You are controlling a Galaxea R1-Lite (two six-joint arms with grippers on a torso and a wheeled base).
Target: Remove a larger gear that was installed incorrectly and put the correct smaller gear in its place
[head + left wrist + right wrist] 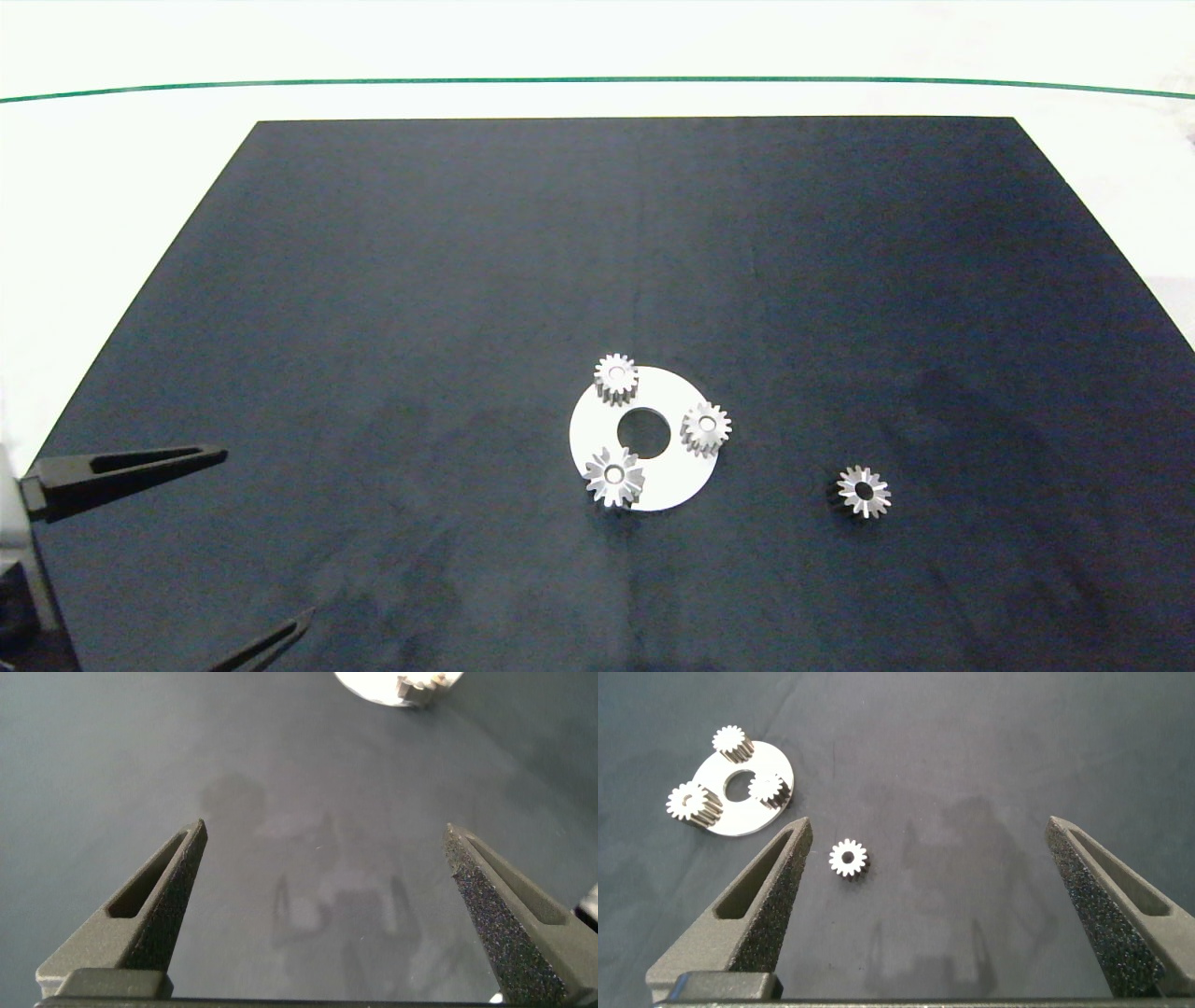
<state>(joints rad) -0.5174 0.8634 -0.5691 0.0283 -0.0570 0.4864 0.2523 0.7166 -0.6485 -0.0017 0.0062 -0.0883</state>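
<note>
The larger gear, star-faced with long pointed teeth, sits on the near-left part of a white disc with a round centre hole. The right wrist view shows the larger gear on the disc too. The smaller gear lies alone on the black mat, right of the disc. My right gripper hangs open above the mat, with the smaller gear well away from both fingers; this gripper is outside the head view. My left gripper is open at the mat's near-left corner, holding nothing.
Two flat-topped short-toothed gears also stand on the disc. The black mat covers most of a white table. The left wrist view shows the left gripper over bare mat and the disc's edge.
</note>
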